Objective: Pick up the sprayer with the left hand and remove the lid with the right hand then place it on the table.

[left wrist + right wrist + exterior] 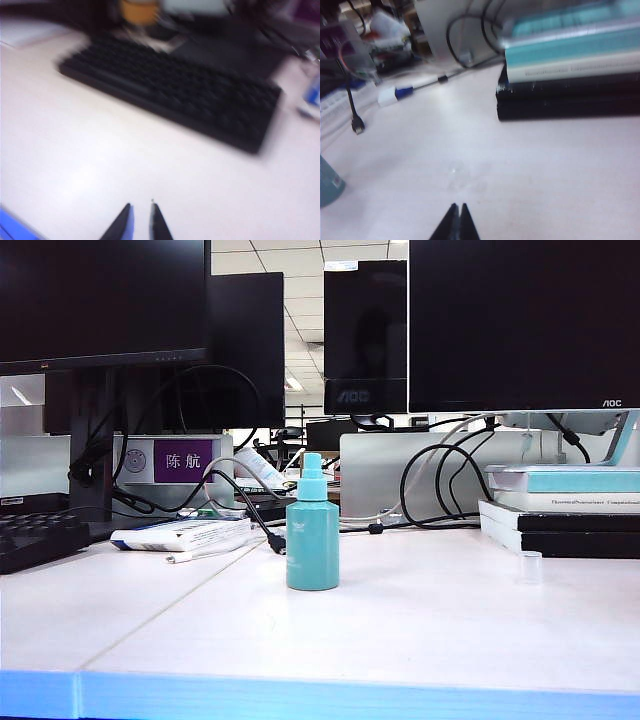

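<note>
A small teal cylindrical plastic sprayer [312,534] is standing upright at the centre of the broad white table [420,625] in the exterior view, its lighter nozzle bare. A tiny clear plastic lid [530,567] is sitting on the table at about three o'clock from the bottle, well apart from it and just in front of a stack of teal and black books [560,510]. Neither arm is showing in this view.

In the left wrist view, blurred, the left gripper [140,220] is hanging over bare white table with its dark fingers nearly together, a narrow gap between them and nothing held; a black keyboard [175,92] is lying beyond.

In the right wrist view, the right gripper [458,217] is pointing across the table with its fingers pressed together and empty. The clear lid [458,171] is resting just ahead of the tips, the teal bottle [329,182] at about nine o'clock, the book stack [570,75] at about one o'clock.

Judging from this, the lid is already off and set down; both arms are best kept clear of the upright bottle so nothing is getting knocked.
</note>
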{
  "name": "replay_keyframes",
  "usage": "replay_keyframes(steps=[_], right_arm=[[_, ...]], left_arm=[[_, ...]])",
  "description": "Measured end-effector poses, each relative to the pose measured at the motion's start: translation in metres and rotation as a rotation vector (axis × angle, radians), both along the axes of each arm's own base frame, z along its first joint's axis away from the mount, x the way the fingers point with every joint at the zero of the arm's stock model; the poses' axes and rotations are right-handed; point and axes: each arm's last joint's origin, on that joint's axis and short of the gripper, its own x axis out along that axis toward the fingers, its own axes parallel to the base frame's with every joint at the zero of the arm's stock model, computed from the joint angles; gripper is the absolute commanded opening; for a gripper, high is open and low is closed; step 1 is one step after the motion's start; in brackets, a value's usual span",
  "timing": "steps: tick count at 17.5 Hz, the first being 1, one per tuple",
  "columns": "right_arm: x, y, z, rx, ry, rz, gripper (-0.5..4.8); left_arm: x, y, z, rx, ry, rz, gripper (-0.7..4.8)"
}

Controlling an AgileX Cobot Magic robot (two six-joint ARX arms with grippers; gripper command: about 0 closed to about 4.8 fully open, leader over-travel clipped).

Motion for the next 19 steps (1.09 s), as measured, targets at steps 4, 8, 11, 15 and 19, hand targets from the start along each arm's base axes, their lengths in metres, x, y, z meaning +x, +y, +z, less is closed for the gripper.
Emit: replay_keyframes(steps=[4, 8, 11, 15, 19], right_arm=[[-0.001, 0.000, -0.001, 0.000, 0.005, 0.009, -0.01], [0.000, -0.008, -0.001, 0.007, 0.004, -0.029, -0.01], [0.001, -0.026, -0.001, 0.008, 0.004, -0.222, -0.01], [0.000, -0.031, 0.003, 0.019, -0.030, -0.172, -0.01], [0.000, -0.028, 0.000, 0.020, -0.002, -0.154, -0.01]], left_arm=[[0.005, -0.001, -0.011, -0.015, -0.007, -0.064, 0.57], [0.010, -0.009, -0.015, -0.067, -0.072, -0.337, 0.57], [0.010, -0.008, -0.015, -0.061, -0.075, -0.312, 0.57], [0.010, -0.008, -0.015, -0.061, -0.075, -0.310, 0.57], [0.010, -0.008, -0.015, -0.061, -0.075, -0.310, 0.57]])
